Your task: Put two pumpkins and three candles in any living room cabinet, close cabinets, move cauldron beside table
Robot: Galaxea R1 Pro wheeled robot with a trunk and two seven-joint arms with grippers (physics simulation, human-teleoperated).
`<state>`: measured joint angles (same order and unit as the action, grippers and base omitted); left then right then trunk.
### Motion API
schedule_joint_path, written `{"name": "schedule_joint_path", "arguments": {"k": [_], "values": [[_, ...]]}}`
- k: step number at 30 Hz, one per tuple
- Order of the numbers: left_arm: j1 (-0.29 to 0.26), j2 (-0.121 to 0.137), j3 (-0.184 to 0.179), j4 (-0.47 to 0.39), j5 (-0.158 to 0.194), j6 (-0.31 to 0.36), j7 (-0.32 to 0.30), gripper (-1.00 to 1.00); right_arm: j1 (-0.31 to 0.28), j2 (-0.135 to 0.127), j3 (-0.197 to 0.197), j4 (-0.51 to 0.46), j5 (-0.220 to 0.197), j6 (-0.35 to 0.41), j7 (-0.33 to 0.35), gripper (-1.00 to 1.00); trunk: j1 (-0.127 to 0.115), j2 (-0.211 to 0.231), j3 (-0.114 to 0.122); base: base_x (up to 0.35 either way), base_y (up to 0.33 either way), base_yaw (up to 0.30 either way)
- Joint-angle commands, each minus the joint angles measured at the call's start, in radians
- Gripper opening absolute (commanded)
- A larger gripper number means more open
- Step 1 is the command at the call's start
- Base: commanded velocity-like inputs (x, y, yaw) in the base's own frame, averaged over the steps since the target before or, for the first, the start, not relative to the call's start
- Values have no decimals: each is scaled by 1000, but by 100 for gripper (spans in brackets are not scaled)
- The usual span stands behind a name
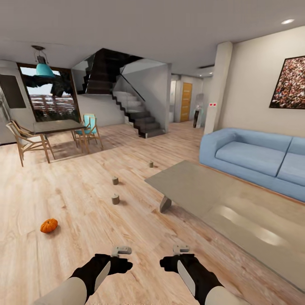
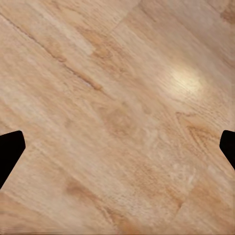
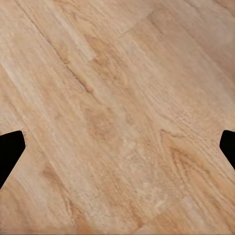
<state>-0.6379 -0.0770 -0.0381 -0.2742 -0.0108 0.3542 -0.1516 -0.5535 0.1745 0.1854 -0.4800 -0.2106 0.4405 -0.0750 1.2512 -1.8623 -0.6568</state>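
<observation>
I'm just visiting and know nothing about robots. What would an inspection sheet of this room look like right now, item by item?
Surface: pale wood floor, bare under both wrist cameras.
Job's things: one pumpkin on the floor at the left; three candles standing apart in a loose row beside the low table.
Clutter: nothing seen.
Grippers: left gripper and right gripper both open, empty, held low over the floor.
Cables: nothing seen.
Surroundings: blue sofa behind the low table, dining table with chairs, staircase, wall picture, teal hanging lamp.
</observation>
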Motion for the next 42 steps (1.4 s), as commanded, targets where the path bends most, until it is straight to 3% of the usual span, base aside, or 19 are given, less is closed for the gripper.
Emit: {"name": "schedule_joint_path", "arguments": {"k": [1, 27, 34, 42], "values": [[0, 0, -3, -2, -1, 4, -3, 100, 0, 0, 5, -2, -8, 4, -8, 100, 0, -1, -2, 0, 0, 241], [0, 0, 5, 0, 2, -68, -2, 100, 0, 0, 7, 0, -9, -2, -6, 100, 0, -1, -29, 0, 0, 238], [0, 0, 42, 0, 18, -74, -3, 100, 0, 0, 6, 1, -9, -3, -6, 100, 0, -1, -37, 0, 0, 236], [0, 0, 50, 0, 23, -75, -2, 100, 0, 0, 7, 1, -8, -3, -7, 100, 0, -1, -45, 0, 0, 236]]}}
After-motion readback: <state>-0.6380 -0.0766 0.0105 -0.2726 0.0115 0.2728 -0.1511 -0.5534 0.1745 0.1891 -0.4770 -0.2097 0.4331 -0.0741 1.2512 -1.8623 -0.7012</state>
